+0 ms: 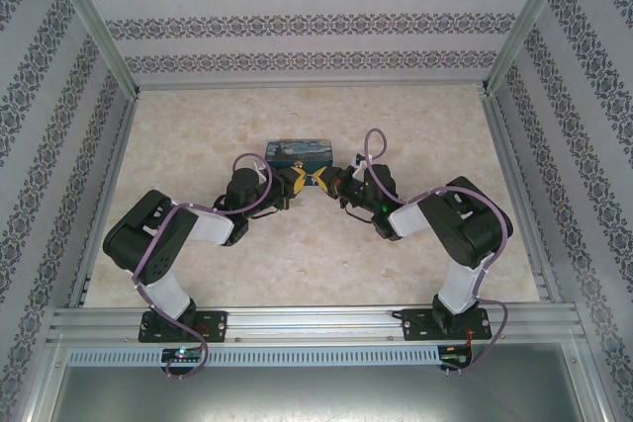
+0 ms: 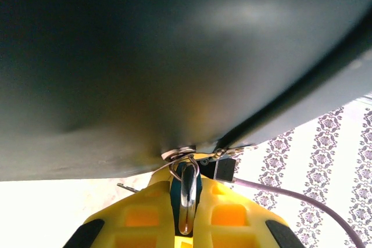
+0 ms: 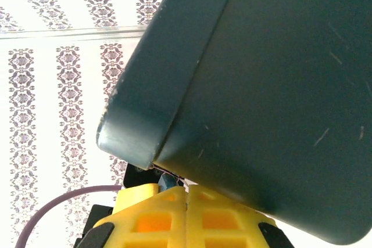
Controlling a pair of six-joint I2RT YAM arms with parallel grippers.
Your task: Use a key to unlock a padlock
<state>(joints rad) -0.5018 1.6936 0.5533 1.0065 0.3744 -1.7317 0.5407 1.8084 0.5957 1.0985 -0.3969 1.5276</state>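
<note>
close by the painted box (image 1: 302, 152), the left jaws squeeze the little blue padlock (image 2: 187, 200); the right jaws are shut tight.

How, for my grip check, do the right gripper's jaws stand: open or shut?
Shut: right gripper has yellow fingers meeting along a thin seam.

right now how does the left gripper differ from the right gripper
Grip: the left gripper is clamped on the padlock, which keeps a gap between its fingers. The right gripper has its fingers pressed together to a thin seam.
Side: from above, the left gripper reaches in from the left and the right gripper from the right, tips nearly meeting in front of the box.
Shared: yellow fingers, both close to the box.
</note>
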